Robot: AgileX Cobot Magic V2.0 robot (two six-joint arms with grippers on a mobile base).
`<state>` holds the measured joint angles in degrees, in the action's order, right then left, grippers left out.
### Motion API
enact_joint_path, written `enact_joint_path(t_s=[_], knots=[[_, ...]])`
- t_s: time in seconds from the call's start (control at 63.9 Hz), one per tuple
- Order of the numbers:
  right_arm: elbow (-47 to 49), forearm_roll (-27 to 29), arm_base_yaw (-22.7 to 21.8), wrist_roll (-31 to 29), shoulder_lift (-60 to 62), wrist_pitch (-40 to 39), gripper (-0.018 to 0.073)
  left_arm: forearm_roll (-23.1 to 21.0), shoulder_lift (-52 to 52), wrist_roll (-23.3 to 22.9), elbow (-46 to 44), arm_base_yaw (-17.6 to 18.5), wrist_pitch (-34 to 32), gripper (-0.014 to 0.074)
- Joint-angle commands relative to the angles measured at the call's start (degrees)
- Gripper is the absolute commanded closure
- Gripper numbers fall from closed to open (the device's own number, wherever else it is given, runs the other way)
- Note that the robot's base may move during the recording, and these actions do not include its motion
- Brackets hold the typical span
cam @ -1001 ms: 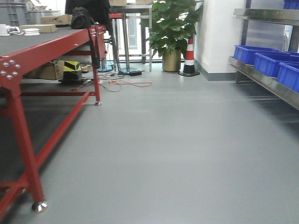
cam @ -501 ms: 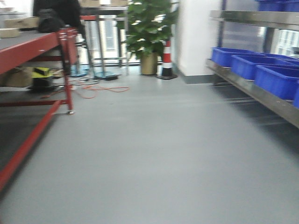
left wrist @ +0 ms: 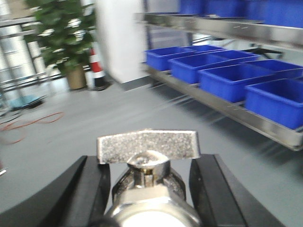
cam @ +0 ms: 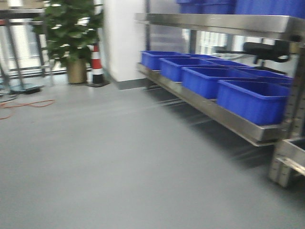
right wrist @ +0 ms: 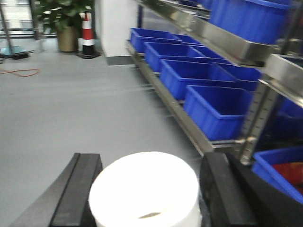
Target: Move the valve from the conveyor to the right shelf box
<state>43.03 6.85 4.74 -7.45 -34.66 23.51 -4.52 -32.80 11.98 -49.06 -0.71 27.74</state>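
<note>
Where the left wrist view looks along its own fingers, we record the left gripper pinching the valve, a bright metal body with a flat grey handle lying crosswise on top. The two black fingers press its sides. We enter the right gripper as likewise closed about a white round object, whose kind we cannot tell, its dark fingers against either flank. Next, the steel shelf along the right side of the room: its lower level carries a row of blue boxes set side by side up to the front edge, with more blue boxes on the upper level. At the shelf's near end, low down in the right wrist view, a further blue box holds something red. Also noted on the grey floor: a potted plant, a red-and-white traffic cone just beside it, and an orange cable at the left.
</note>
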Motion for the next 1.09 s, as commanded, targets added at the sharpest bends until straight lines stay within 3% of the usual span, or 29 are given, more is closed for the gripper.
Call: enact_joint_path(t_s=[0.0, 1.079], knots=[[1.01, -0.28, -0.05, -0.19, 0.42, -4.66, 0.0712, -0.45, 0.38, -0.27, -0.40, 0.42, -3.23, 0.0708], [1.01, -0.28, -0.05, -0.19, 0.42, -4.66, 0.0712, -0.45, 0.38, -0.27, -0.40, 0.42, -3.23, 0.0708]])
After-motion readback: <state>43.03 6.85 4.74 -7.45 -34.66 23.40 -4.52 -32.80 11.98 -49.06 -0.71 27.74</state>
